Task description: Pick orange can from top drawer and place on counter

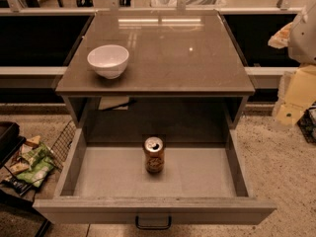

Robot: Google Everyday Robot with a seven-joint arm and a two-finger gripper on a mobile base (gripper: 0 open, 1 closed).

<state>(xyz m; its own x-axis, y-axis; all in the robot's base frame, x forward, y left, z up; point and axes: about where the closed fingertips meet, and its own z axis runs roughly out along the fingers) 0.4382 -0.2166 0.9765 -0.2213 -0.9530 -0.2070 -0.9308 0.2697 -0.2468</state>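
Note:
The orange can stands upright on the light-grey floor of the open top drawer, near the middle and towards the back. The drawer is pulled fully out, its dark handle at the front. The counter is the glossy brown-grey slab above it, with a white bowl on its left side. My gripper shows as a white shape at the right edge of the view, partly cut off. It is far to the right of the can and above counter height, and holds nothing that I can see.
A wire rack with snack bags stands on the floor left of the drawer. My gripper's pale fingers show at the right. A long pale ledge with dark panels runs behind the cabinet.

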